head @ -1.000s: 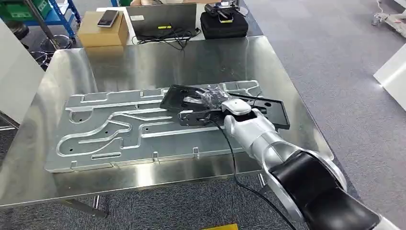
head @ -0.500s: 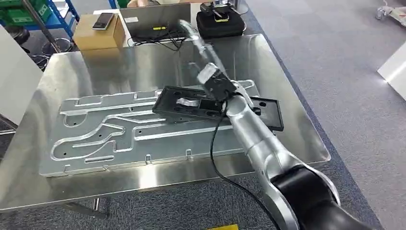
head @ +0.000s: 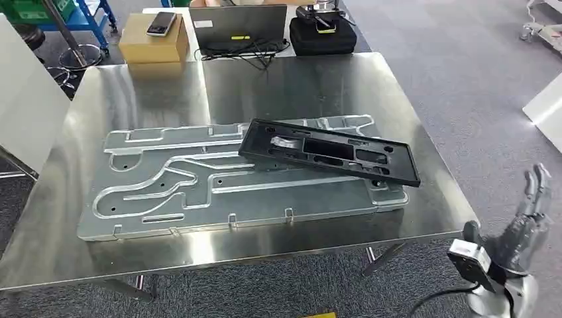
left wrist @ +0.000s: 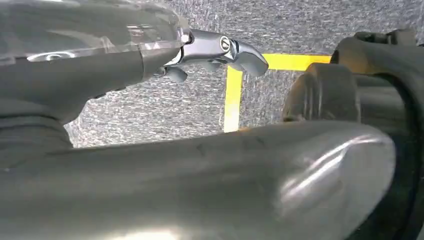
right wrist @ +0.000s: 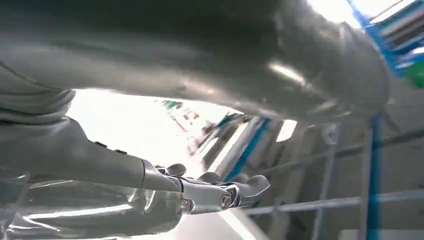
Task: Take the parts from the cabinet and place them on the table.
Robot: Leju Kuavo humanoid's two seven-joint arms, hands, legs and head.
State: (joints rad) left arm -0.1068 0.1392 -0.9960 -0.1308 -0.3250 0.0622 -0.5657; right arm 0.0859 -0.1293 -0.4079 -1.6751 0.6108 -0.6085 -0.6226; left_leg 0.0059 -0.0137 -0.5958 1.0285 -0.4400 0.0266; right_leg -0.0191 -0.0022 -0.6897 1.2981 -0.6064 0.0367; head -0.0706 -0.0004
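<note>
- Since a second ago the right hand (head: 520, 232) has left the flat black plastic frame part (head: 329, 152) and swung up and out beside the steel table (head: 79, 252), fingers spread, empty.
- The part rests across the grey machined aluminium plate (head: 199, 182).
- Left hand (left wrist: 220, 52): loosely extended, empty.
- Placing looks done; next, probably back to the cabinet.
- Grey carpet, cardboard box (head: 152, 43), laptop (head: 238, 26) beyond.

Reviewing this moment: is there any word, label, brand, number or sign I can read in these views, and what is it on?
No text can be read in any view.
White label on the laptop lid: too small to read.
Phone on the cardboard box: screen dark, nothing legible.
Black case: yellow-tagged item on top, no readable marking.
Black part and silver plate: no lettering visible.
Yellow floor tape: plain lines, no characters.
</note>
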